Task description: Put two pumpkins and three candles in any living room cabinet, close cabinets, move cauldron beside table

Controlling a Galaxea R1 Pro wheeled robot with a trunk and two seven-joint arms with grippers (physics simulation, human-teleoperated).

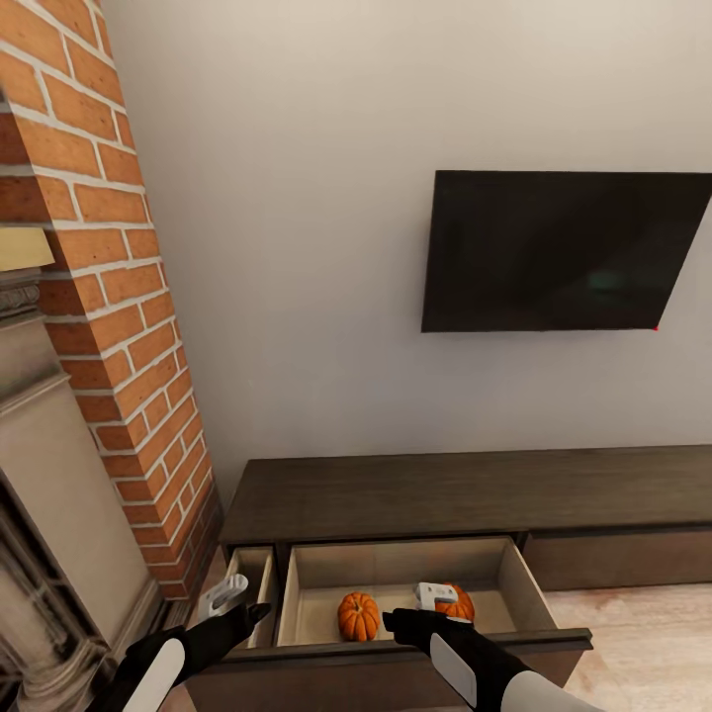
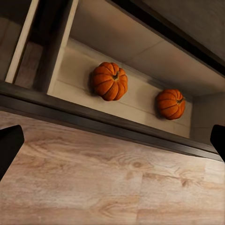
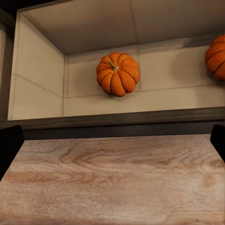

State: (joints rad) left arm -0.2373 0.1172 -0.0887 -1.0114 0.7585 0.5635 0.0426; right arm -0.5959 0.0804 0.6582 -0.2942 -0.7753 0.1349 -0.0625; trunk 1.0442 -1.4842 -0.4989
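Note:
The long dark-brown cabinet (image 1: 475,489) has a wide drawer (image 1: 514,578) pulled out, showing its pale inside. Two orange pumpkins lie in it: one (image 1: 358,615) at the left, the other (image 1: 461,603) partly behind my right wrist. Both pumpkins also show in the left wrist view (image 2: 109,80) (image 2: 170,103) and the right wrist view (image 3: 117,73) (image 3: 216,56). My left gripper (image 1: 257,611) hovers open at the drawer's front left corner, my right gripper (image 1: 393,621) open over its front edge. Both hold nothing. The candles and cauldron are out of view.
A narrow drawer (image 1: 252,577) to the left also stands open. The red-brick fireplace (image 1: 119,326) rises close on the left. A black TV (image 1: 564,252) hangs on the off-white wall above the cabinet. Light wood floor (image 1: 643,633) lies in front at the right.

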